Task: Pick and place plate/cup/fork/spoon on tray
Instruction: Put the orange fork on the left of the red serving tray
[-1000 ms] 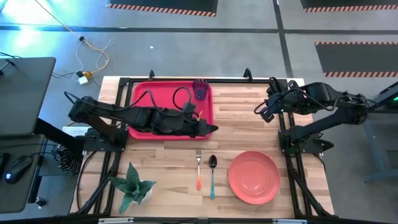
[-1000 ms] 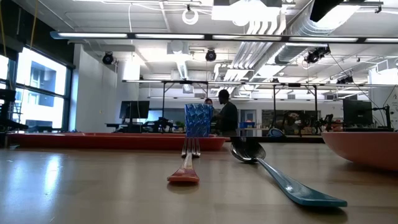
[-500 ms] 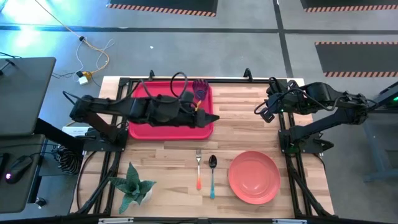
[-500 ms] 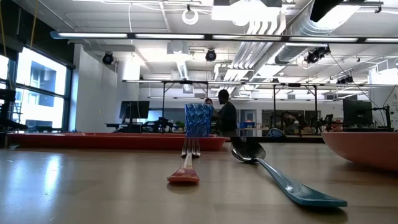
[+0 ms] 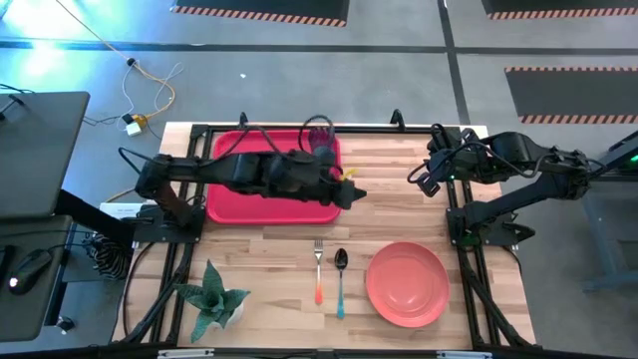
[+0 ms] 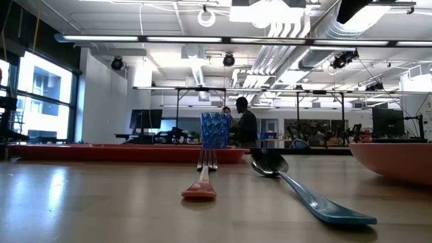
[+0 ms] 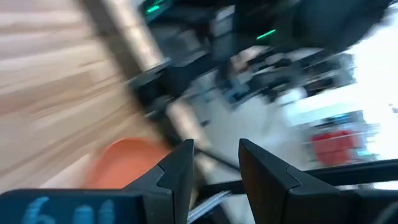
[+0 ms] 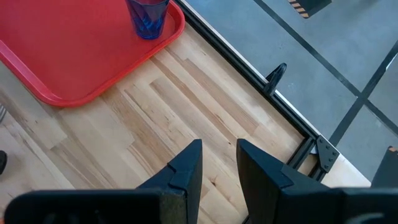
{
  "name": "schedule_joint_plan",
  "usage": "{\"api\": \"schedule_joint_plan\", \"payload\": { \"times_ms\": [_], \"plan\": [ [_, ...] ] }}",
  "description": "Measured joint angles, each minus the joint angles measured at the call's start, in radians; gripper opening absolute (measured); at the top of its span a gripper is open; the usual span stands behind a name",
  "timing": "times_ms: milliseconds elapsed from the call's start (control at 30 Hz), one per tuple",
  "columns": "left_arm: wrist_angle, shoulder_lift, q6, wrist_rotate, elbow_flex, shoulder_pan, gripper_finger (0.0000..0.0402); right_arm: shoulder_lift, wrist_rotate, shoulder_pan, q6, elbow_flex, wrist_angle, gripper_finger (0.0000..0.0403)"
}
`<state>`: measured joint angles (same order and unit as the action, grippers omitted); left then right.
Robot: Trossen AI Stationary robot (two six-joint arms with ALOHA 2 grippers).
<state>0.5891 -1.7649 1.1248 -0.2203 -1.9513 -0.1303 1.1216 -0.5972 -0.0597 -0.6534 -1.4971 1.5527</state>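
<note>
The dark blue cup [image 5: 321,141] stands upright in the far right corner of the red tray [image 5: 239,199]; both also show in the right wrist view, cup [image 8: 148,15] and tray [image 8: 74,50]. The fork [image 5: 319,269] with the orange handle and the spoon [image 5: 340,277] with the light-blue handle lie side by side on the table, near the front. The pink plate [image 5: 406,284] lies to their right. My left gripper [image 5: 355,194] is open and empty, just past the tray's right rim. My right gripper [image 5: 419,181] is open and empty at the far right.
A small green plant [image 5: 211,299] stands at the table's near left corner. Bare wood lies between the tray and the cutlery. In the low view a person [image 6: 246,125] shows in the room far behind the cup [image 6: 216,129].
My left gripper has moved first toward the table's far edge along the tray's right rim, then a little toward the right edge, clear of the tray. The cup, fork, spoon and plate have stayed where they were.
</note>
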Motion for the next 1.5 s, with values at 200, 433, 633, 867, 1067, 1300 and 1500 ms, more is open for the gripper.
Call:
{"api": "schedule_joint_plan", "payload": {
  "times_ms": [200,433,633,867,1067,1300,1500],
  "plan": [
    [0.13,-0.055,0.077,-0.017,-0.003,-0.008,0.0115,0.0,0.004,0.0,0.0,0.0,0.002,0.009],
    [0.231,-0.132,0.158,-0.034,0.0,-0.025,0.0115,-0.001,0.004,0.0,0.0,0.0,0.004,0.009],
    [0.281,-0.214,0.235,-0.026,0.001,-0.044,0.0115,0.0,0.006,0.0,-0.001,0.0,0.007,0.009],
    [0.331,-0.278,0.297,-0.007,-0.001,-0.056,0.0115,0.0,0.007,0.0,0.0,0.0,0.008,0.009],
    [0.426,-0.304,0.366,-0.006,0.003,-0.071,0.0115,-0.001,0.007,0.0,-0.001,0.0,0.008,0.009],
    [0.436,-0.333,0.433,-0.006,0.007,-0.089,0.0115,0.0,0.007,0.0,0.0,0.0,0.008,0.009],
    [0.508,-0.351,0.484,0.045,0.009,-0.097,0.0115,0.0,0.007,0.0,0.0,0.0,0.008,0.009]
  ]
}}
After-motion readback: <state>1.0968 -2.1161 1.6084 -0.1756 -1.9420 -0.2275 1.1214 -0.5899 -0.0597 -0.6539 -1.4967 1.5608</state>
